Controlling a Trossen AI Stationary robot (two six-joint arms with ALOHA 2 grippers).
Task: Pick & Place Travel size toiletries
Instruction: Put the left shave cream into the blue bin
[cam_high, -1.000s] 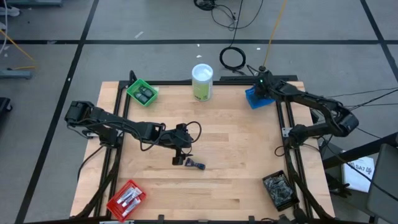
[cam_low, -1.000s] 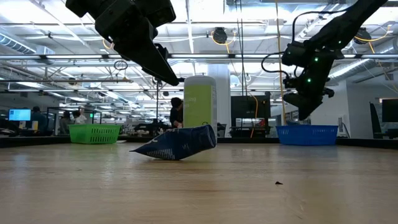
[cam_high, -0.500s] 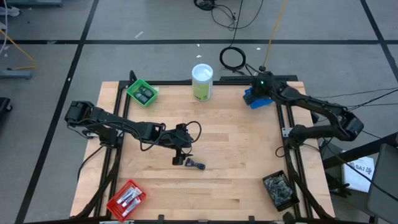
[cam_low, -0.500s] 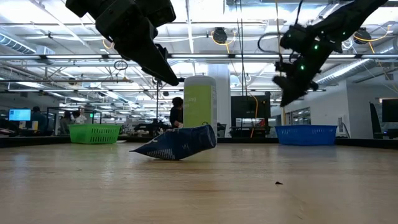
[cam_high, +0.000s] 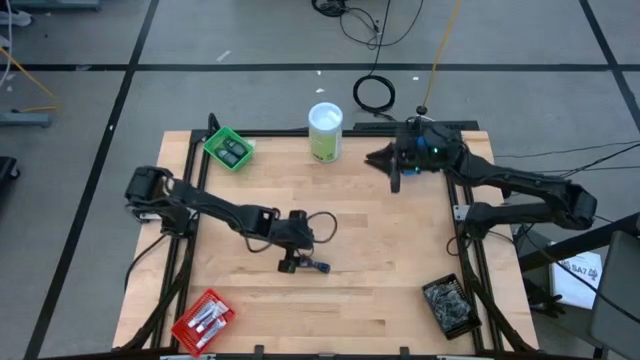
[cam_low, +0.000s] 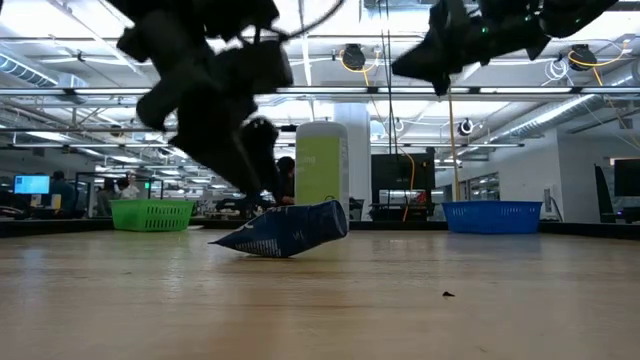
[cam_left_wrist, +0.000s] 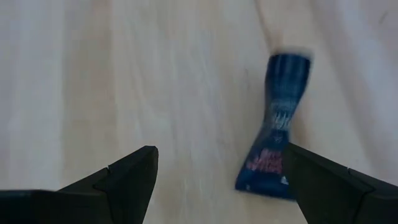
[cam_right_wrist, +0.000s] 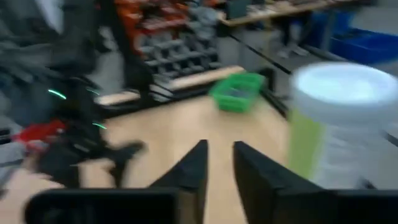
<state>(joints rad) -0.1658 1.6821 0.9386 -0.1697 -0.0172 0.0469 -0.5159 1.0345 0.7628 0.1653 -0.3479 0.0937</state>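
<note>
Partway through, by the look of it. Blue-and-white tube (cam_high: 317, 266) lying loose on the wood near the middle of the tabletop (cam_high: 390, 260), a little toward the front edge; not yet gripped. Left gripper (cam_high: 290, 262) poised just over and beside that tube, fingers (cam_left_wrist: 124, 177) spread wide with nothing between them, tube seen just ahead of the fingertips in the left wrist view. Right gripper (cam_high: 385, 160) up in the air near the back right corner, close to the blue bin (cam_low: 493, 215), carrying nothing visible; fingers (cam_right_wrist: 189, 171) close together with a narrow gap between. Some sorting seemingly done already: dark items in the green bin (cam_high: 229, 148) at the back left corner, tubes in the red bin (cam_high: 203, 319) at the front left, silvery sachets in the dark bin (cam_high: 449, 305) at the front right. Tall white-and-green canister (cam_high: 325, 131) upright at the back edge. Surface pale wood planks in a black frame; beyond, a large workshop hall with benches, monitors, ceiling lights and a few people far off.
</note>
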